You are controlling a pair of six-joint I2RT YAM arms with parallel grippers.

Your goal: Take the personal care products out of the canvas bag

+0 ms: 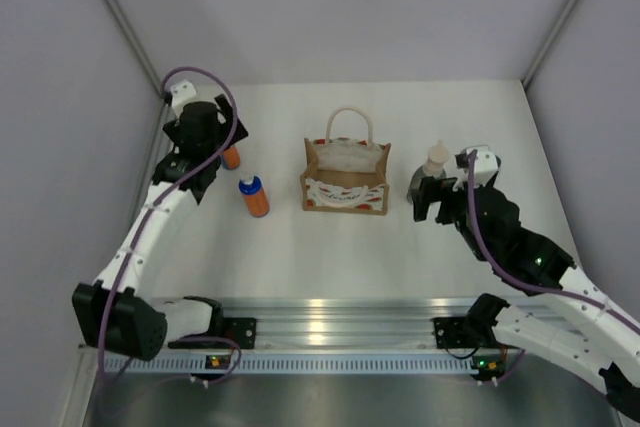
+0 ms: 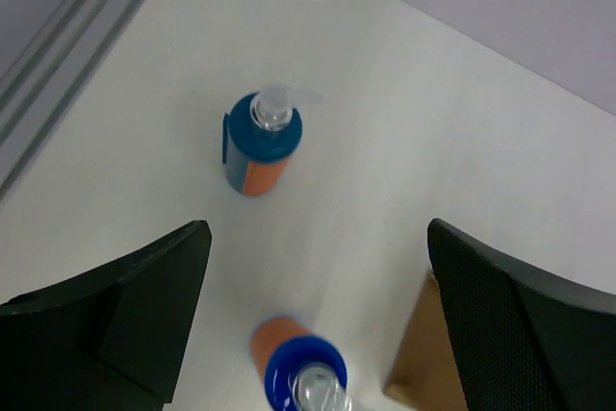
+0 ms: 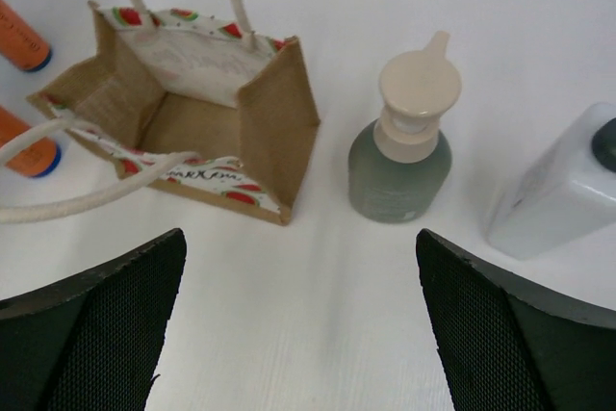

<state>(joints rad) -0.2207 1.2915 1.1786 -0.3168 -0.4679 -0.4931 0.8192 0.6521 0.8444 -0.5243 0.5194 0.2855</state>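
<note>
Orange pump bottles (image 2: 260, 146) stand on the counter (image 1: 300, 257) left of the empty-looking canvas bag (image 1: 345, 194); grey-green pump bottle (image 3: 399, 156) and white bottle (image 3: 553, 194) stand right. Left end effector (image 2: 318, 271) and right end effector (image 3: 300, 271) gape wide, holding nothing. Withdrawing straight upward should avoid toppling the bottles.

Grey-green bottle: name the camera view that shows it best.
The right wrist view: the grey-green bottle stands close and whole, beige pump top included, beside the bag. The top view shows it small, partly behind the right arm. The left wrist view misses it.
</note>
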